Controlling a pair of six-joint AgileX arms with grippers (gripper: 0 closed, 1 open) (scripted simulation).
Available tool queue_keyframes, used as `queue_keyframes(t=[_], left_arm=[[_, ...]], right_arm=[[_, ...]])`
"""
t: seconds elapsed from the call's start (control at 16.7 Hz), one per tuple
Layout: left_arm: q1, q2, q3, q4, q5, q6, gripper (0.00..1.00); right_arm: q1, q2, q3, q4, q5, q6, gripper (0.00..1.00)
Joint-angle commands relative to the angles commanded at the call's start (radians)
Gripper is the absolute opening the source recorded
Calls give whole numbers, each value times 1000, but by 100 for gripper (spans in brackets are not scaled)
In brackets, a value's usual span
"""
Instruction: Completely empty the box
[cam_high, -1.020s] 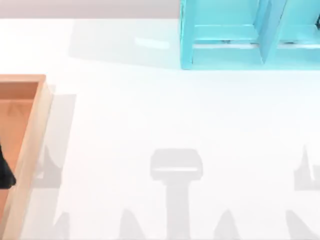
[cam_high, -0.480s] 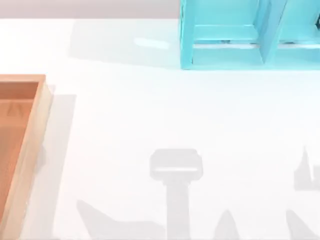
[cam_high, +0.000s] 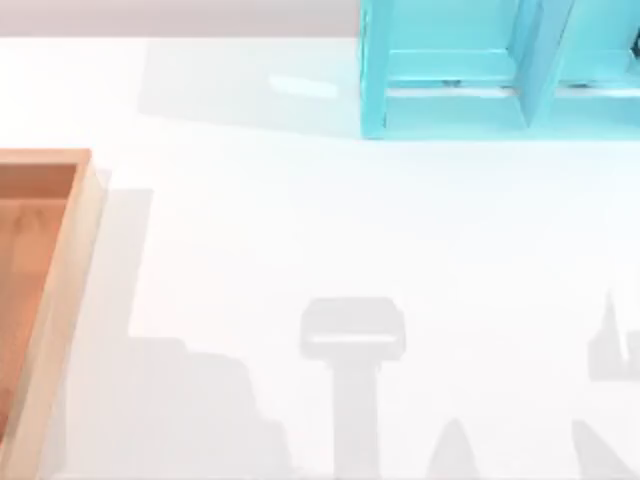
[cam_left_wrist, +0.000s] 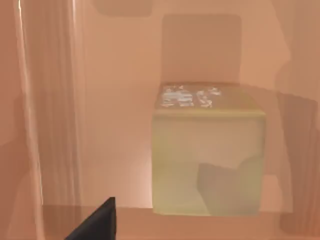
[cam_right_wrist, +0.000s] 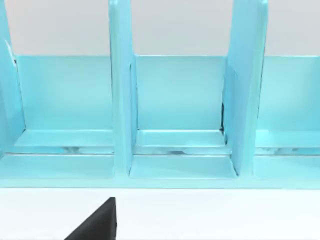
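White bench (cam_high: 300, 230) carries everything, and it is bare in the middle of the top view. At its left edge lies the large shallow wooden box (cam_high: 62, 270) with light tan rim walls and an orange-brown inner floor. Through the left wrist view, a small pale yellowish cube (cam_left_wrist: 207, 155) sits on that orange-brown floor, near one inner wall of the box (cam_left_wrist: 50, 125), so the box is not yet empty. One dark finger tip of the left hand (cam_left_wrist: 97, 222) shows in front of the cube and apart from it; whether this hand is apart or together I cannot tell.

At the far side stands the cyan shelf unit with upright dividers (cam_high: 480, 70). The right hand (cam_right_wrist: 97, 222) is near the shelf unit (cam_right_wrist: 180, 115), and its state also I cannot tell.

Risk, as I judge it: the cube is close to the wall, so a finger may strike the rim or push the cube sideways.
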Motion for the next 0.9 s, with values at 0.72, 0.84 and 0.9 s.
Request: queue_keyframes(t=[0.72, 0.84, 0.9], left_arm=[[44, 149, 97, -93, -1, 49, 100], [46, 171, 43, -15, -1, 50, 100], [47, 186, 10, 38, -1, 52, 100]], right_arm=[[0, 0, 0, 0, 0, 0, 100], [0, 0, 0, 0, 0, 0, 100], [0, 0, 0, 0, 0, 0, 100]])
